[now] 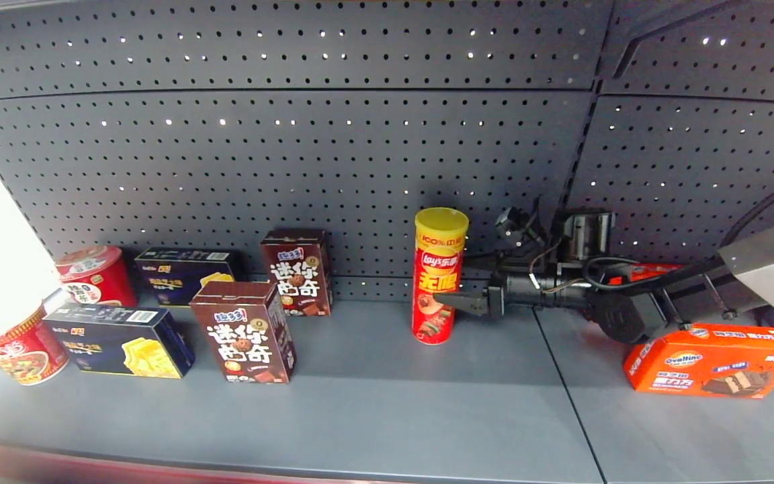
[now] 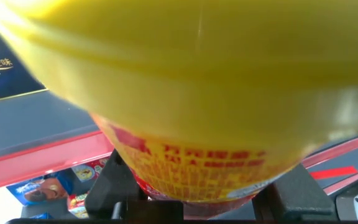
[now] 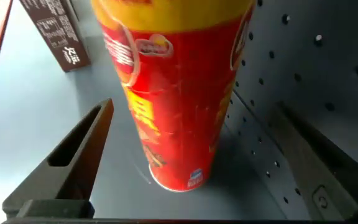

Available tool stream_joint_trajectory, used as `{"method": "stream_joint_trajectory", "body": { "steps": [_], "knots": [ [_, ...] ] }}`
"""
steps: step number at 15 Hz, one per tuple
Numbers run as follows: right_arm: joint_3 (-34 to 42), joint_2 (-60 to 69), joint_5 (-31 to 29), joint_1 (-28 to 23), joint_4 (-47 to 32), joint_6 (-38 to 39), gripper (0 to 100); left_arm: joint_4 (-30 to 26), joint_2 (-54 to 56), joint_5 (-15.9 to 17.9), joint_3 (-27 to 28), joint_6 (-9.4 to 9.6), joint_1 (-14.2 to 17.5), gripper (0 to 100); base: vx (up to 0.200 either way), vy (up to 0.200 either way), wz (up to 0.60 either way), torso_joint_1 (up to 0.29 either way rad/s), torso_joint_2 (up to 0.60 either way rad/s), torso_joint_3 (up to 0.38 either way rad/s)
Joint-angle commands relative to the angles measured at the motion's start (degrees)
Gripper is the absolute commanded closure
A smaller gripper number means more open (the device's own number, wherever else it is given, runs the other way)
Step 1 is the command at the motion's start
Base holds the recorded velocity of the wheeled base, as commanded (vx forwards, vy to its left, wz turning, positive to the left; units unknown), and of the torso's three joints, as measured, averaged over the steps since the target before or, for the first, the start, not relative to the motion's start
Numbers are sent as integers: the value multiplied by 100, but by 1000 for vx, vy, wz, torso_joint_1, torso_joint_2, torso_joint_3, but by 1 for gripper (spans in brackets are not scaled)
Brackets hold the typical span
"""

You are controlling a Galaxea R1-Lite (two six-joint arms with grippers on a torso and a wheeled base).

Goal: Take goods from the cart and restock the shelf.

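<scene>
Left gripper [image 2: 197, 202] is clamped on a yellow-and-red container [image 2: 204, 81], whose broad yellow top narrows to a yellow band with rows of small red print, too small to read; a dark finger [image 2: 114, 186] stands against each side of its lower part. It hangs near the shelf's red front edge [image 2: 42, 158]. On the grey shelf [image 1: 387, 410], at the far left, stand two red noodle cups, one in front [image 1: 21, 349] and one behind [image 1: 95, 275], both with white characters on their labels. Next come two dark blue boxes with yellow pictures of food, the front one [image 1: 121, 339] lying flat and the rear one [image 1: 185, 269] against the pegboard back [image 1: 293, 168]. Beside them two brown boxes stand upright, one forward [image 1: 242, 331] and one farther back [image 1: 296, 271], each with large white characters and a small blue badge. Right of centre the chip can [image 1: 437, 275] stands upright near the pegboard, red with a yellow lid, a round red-and-white logo and bold yellow characters. The right gripper [image 1: 454, 301] lies level at the can's lower half, spread wide: the right wrist view shows one finger [image 3: 73, 168] on each side of the can [image 3: 173, 112], with a gap between each finger and it. At the far right an orange box [image 1: 713, 359] lies flat, bearing a blue oval logo and a picture of wafers.
</scene>
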State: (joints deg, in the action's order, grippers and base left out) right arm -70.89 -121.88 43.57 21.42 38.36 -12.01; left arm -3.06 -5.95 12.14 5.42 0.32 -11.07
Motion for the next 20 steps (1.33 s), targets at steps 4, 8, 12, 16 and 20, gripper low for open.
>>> {"method": "stream_joint_trajectory", "body": {
  "steps": [4,8,12,16,20],
  "knots": [
    [-356,-512,169,20,22,-3,0,7,-3,-28,-77,3,-1,100,0,0,0,0,0,0],
    [-575,-785,222,47,92,14,0,7,-3,-36,-156,3,-1,100,0,0,0,0,0,0],
    [-830,-1022,213,55,84,32,0,7,-3,-36,-200,3,-1,100,0,0,0,0,0,0],
    [-848,-1066,257,91,233,23,0,25,-3,-45,-270,3,-1,100,0,0,0,0,0,0],
    [-364,-451,117,152,233,41,0,25,-3,-36,-279,3,-1,100,0,0,0,0,0,0]
  ]
}}
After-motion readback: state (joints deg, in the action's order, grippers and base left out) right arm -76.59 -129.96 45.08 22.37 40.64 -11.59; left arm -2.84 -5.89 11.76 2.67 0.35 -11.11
